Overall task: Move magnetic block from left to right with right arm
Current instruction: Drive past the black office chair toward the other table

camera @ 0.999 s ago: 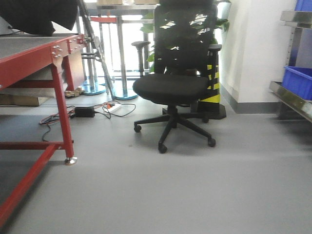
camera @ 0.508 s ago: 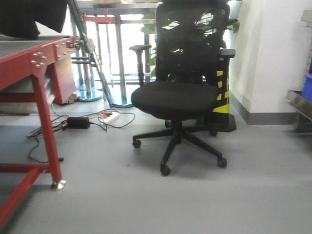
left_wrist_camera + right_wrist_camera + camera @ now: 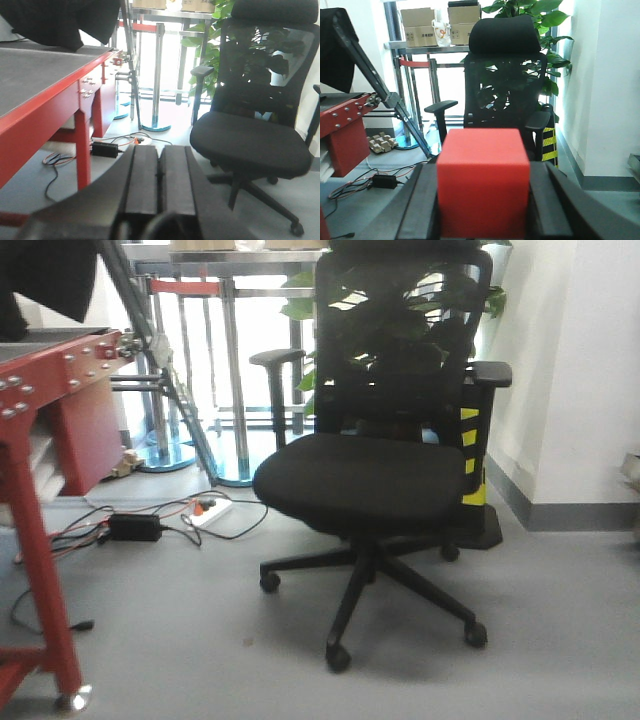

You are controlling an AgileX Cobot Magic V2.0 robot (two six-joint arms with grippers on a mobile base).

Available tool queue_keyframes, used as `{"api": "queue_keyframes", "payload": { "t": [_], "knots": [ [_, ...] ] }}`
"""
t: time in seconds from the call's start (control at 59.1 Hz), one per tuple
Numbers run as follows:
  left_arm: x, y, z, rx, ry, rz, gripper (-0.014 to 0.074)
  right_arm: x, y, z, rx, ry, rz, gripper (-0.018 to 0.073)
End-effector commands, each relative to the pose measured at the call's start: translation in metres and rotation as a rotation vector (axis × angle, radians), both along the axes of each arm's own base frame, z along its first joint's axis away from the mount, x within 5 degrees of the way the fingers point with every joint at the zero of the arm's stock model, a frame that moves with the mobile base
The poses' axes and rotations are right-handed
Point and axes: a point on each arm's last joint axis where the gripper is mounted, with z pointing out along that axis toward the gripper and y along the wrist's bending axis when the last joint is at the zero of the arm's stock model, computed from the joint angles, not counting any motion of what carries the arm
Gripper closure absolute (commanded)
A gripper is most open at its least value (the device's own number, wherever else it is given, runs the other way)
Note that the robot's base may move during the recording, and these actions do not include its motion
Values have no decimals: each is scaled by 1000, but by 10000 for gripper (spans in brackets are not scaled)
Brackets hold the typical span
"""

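Observation:
The magnetic block [image 3: 482, 182], a bright red cube, fills the lower middle of the right wrist view. My right gripper [image 3: 482, 210] is shut on it, one dark finger [image 3: 422, 210] pressed on each side, and it is held in the air well above the floor. In the left wrist view my left gripper [image 3: 160, 172] is shut, its two flat black fingers [image 3: 142, 180] pressed together with nothing between them. Neither gripper shows in the front view.
A black office chair [image 3: 375, 480] stands right ahead on the grey floor, with a plant and a yellow-black post [image 3: 470, 465] behind it. A red-framed table [image 3: 35, 440] stands at the left, with cables and a power brick [image 3: 135, 527] on the floor beside it. A white wall [image 3: 590, 370] is at the right.
The front view has come closer to the chair, which now looks larger and lower. The red table has slid further left and the blue bins at the right have left the view.

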Motion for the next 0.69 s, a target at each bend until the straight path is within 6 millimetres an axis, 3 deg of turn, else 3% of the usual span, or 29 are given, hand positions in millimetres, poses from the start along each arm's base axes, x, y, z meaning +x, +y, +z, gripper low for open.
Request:
{"api": "queue_keyframes", "payload": {
  "t": [0.0, 0.677],
  "knots": [
    [-1, 0, 5, -7, -90, -6, 712, -2, -1, 16, 4, -105, -14, 430],
    [-1, 0, 5, -7, -90, -6, 713, -2, -1, 16, 4, -105, -14, 430]
  ]
}}
